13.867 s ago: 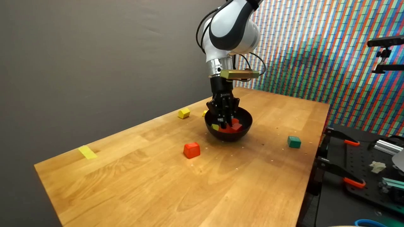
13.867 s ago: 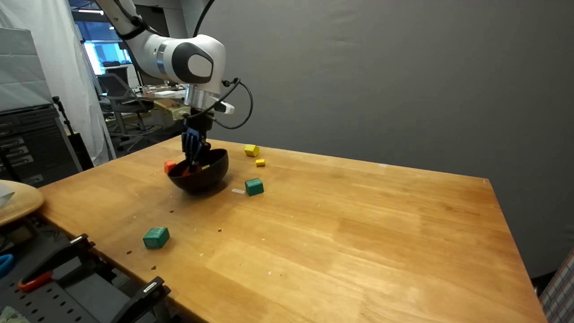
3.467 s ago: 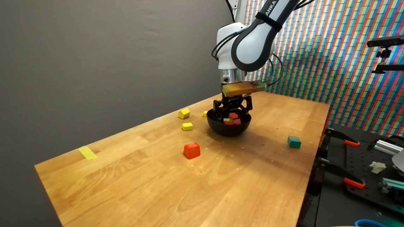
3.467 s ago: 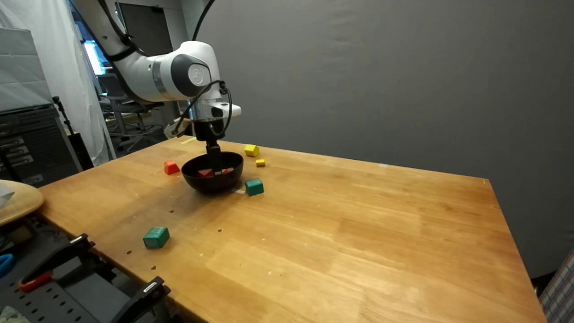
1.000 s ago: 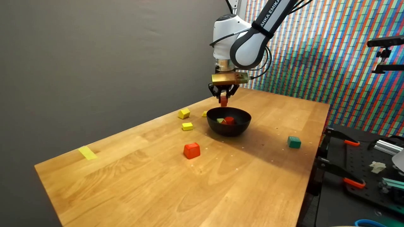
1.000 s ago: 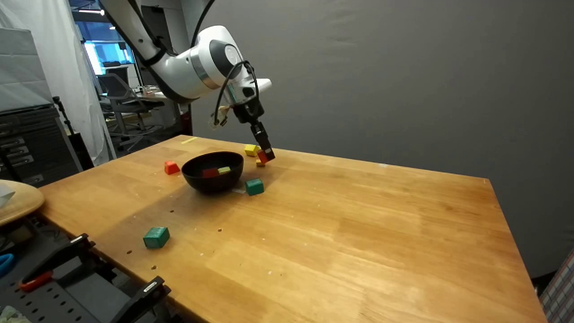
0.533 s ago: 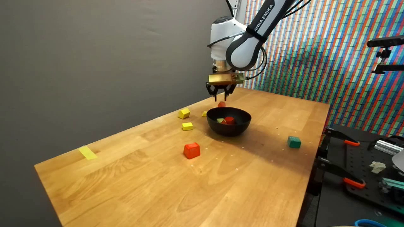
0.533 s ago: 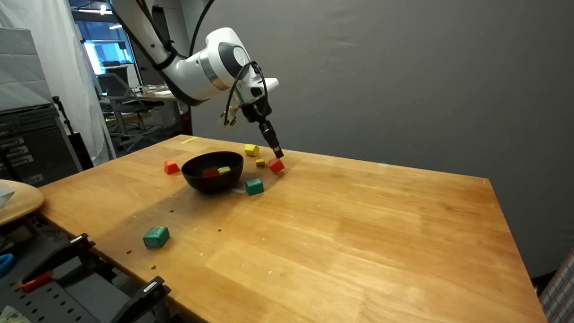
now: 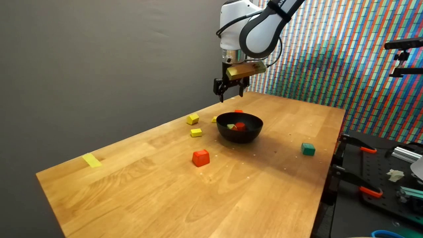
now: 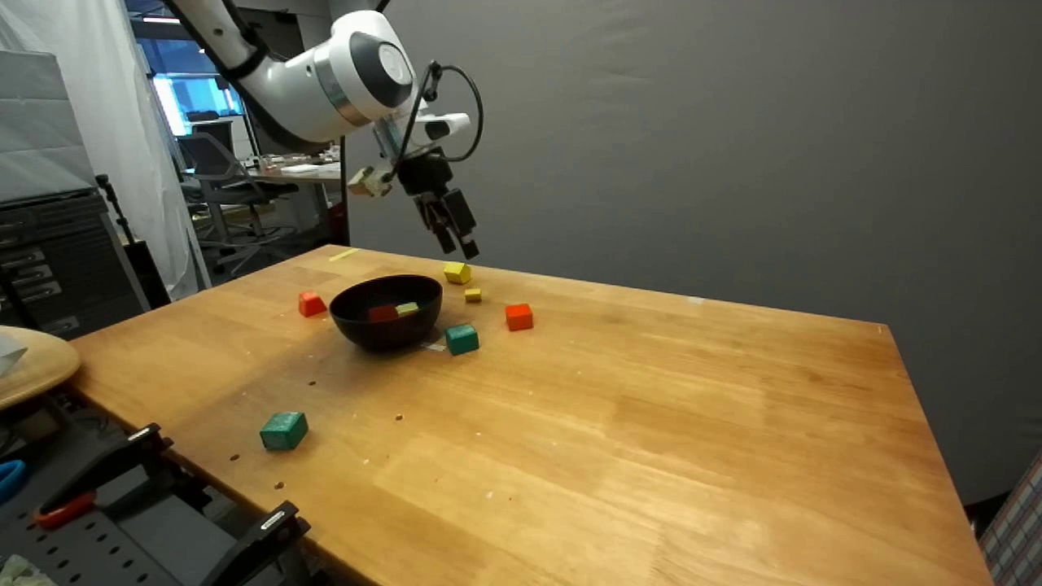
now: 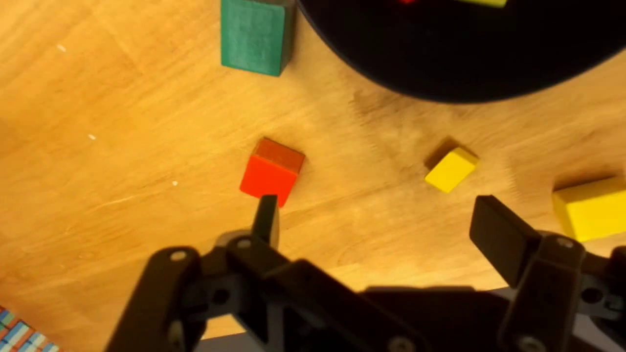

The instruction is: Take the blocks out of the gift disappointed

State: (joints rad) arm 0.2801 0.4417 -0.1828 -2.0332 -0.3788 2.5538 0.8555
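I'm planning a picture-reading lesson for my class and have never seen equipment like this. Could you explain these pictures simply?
The machine is a robot arm with a black claw at its end. Two pictures look at it from outside; the third is taken from its wrist, looking down past the claw's fingers. A black bowl stands on the wooden table, with a yellow block and at least one red block inside. Around the bowl lie red blocks, yellow blocks and green blocks; a flat yellow strip lies near the table's edge. The claw is open above the table, holding nothing.
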